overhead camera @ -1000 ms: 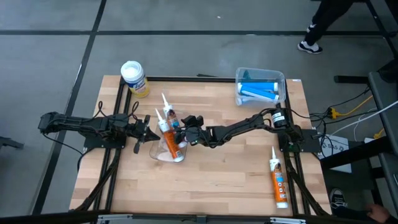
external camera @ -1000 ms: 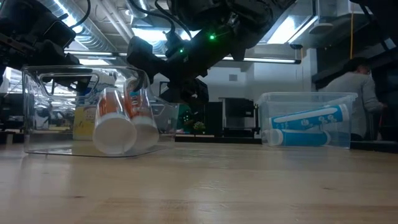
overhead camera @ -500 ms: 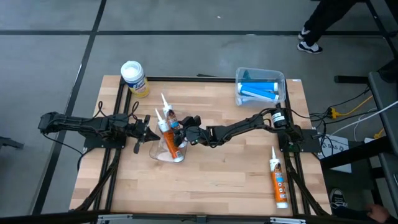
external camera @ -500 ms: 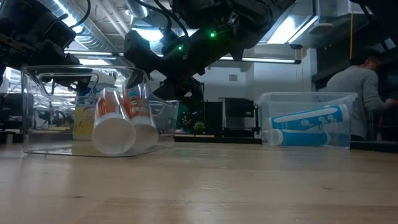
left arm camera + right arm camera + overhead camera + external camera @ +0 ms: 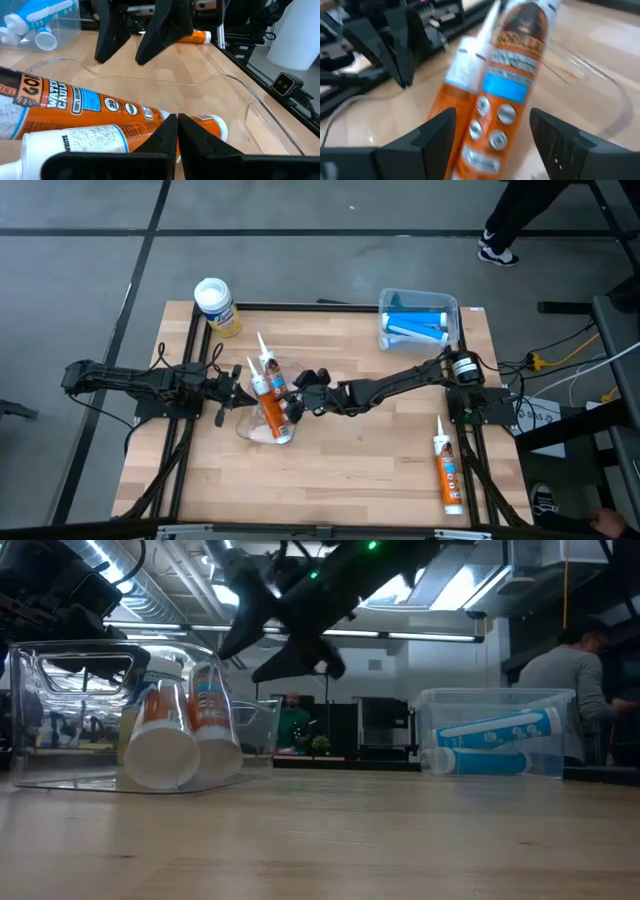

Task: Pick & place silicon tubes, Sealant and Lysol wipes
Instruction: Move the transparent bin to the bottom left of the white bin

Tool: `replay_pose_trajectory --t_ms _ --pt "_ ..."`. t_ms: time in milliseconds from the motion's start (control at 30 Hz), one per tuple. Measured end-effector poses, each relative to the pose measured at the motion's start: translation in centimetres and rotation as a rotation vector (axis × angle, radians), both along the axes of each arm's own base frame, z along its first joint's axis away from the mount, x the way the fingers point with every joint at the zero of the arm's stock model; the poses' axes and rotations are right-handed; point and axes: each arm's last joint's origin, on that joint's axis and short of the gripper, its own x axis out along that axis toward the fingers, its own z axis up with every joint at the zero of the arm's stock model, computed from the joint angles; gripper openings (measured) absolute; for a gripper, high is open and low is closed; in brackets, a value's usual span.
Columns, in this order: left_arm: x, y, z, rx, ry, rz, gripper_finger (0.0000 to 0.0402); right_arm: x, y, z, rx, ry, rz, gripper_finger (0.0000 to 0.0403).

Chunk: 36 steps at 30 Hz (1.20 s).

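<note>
The right gripper [image 5: 296, 402] is hovering at the table's centre with its fingers [image 5: 422, 145] standing apart, holding nothing. It is pointing at 2 orange sealant tubes [image 5: 268, 390], which are lying side by side in a clear tray [image 5: 262, 428], their white nozzles sticking out past the tray's far rim. In the right wrist view, both tubes [image 5: 495, 95] are showing between the spread fingers, without visible contact.

The left gripper [image 5: 240, 392] is sitting just beside the tray on its left side, with its fingers [image 5: 167, 135] pressed together and gripping nothing. In the left wrist view, the tubes [image 5: 100, 117] are lying directly ahead of the closed fingertips.

The Lysol wipes [image 5: 215, 305] are standing upright at the table's far left corner, well apart from both grippers. 1 more orange tube [image 5: 446, 470] is lying near the right front edge. A clear bin [image 5: 419, 301] at the far right is holding blue tubes [image 5: 415, 325]. A person [image 5: 570, 690] is standing in the room behind the table.
</note>
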Motion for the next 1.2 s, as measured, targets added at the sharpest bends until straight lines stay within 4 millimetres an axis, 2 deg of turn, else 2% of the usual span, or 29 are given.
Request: replay_pose_trajectory --t_ms 300,700,967,1200 --pt "0.0 0.0 0.0 0.000 0.000 0.000 0.0012 -3.0 1.4 2.5 0.079 0.155 0.044 0.0254" --pt "0.0 0.0 0.0 0.000 -0.001 0.000 0.0012 -7.3 4.1 5.1 0.319 0.360 0.158 0.0254" --pt "0.0 0.0 0.0 0.000 -0.001 0.000 0.0009 -11.2 5.9 6.2 0.416 0.541 0.078 0.0254" --pt "0.0 0.0 0.0 0.000 -0.001 0.000 0.0011 -14.4 6.7 6.4 0.508 0.756 -0.036 0.0254"
